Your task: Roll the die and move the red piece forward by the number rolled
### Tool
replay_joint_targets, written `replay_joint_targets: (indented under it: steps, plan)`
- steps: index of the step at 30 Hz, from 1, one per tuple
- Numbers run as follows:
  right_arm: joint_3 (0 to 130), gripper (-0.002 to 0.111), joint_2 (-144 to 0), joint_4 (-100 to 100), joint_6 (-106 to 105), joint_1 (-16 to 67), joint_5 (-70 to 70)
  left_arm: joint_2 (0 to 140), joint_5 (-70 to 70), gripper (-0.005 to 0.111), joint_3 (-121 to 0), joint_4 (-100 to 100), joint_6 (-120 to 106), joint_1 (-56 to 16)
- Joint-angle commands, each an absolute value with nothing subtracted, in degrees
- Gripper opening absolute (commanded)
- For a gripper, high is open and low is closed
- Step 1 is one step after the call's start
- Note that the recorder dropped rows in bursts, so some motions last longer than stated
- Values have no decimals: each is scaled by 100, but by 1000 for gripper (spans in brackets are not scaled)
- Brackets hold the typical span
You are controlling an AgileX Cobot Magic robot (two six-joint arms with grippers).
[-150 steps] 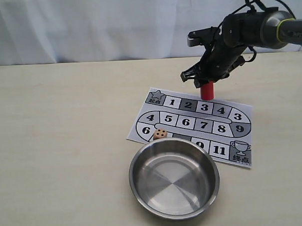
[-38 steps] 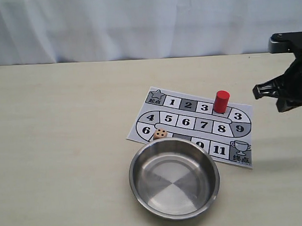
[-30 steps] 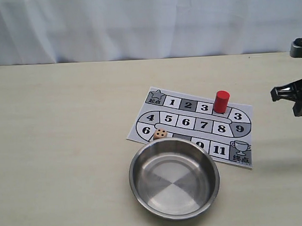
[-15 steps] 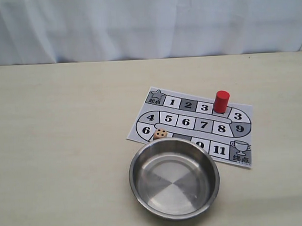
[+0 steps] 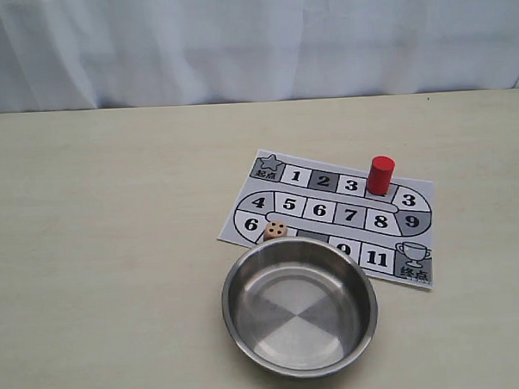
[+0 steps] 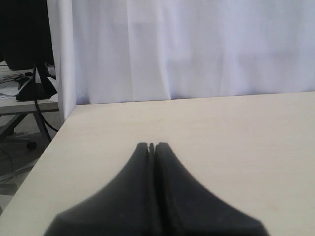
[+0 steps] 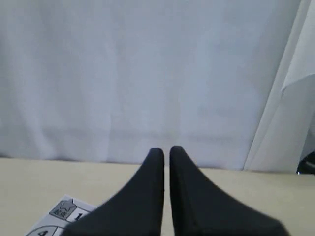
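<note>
The red piece point(image 5: 380, 174) stands upright on the top row of the paper game board point(image 5: 415, 213), on the square after the 3. The die point(image 5: 276, 231) lies on the board's near left edge beside the 6, just behind the steel bowl point(image 5: 239, 320). Neither arm shows in the exterior view. In the left wrist view my left gripper point(image 6: 151, 145) is shut and empty above bare tabletop. In the right wrist view my right gripper point(image 7: 166, 150) has its fingers almost together with nothing between them; a corner of the board point(image 7: 69, 210) shows beside it.
The bowl is empty and overlaps the board's near edge. A white curtain point(image 5: 253, 40) backs the table. The left wrist view shows the table's side edge point(image 6: 54, 137) with a dark stand and cables beyond it.
My right arm let go of the red piece on the board's top row, pulled away to the right and left the exterior view. Die, bowl and board have not moved.
</note>
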State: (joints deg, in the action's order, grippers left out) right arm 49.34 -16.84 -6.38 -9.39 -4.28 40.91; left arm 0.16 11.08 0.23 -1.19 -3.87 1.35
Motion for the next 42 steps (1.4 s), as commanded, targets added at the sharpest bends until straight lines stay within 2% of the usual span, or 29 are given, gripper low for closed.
replay_joint_targets:
  steps: [1, 5, 10, 24, 28, 36, 42]
  plan:
    - [4758, 4, -693, -855, -895, -453, 4052, 0, 1065, 0, 0, -80, -356, 125]
    - [4563, 4, 0, -1000, -895, -453, 4065, 0, 1065, 0, 0, -80, -356, 125]
    - [4413, 4, 0, -1015, -895, -453, 4494, 0, 1065, 0, 0, -80, -356, 125]
    - [4286, 4, 0, -918, -992, -52, 4227, 0, 1065, 0, 0, -80, -356, 125]
    - [3918, 4, 0, -705, -992, -52, 3622, 0, 1087, 0, 0, -80, -356, 125]
    - [2471, 4, 0, -513, -992, -52, 1555, 0, 1087, 0, 0, -80, -356, 125]
    - [1553, 4, 0, -524, -964, -52, 1470, 0, 1087, 0, 0, -80, -356, 125]
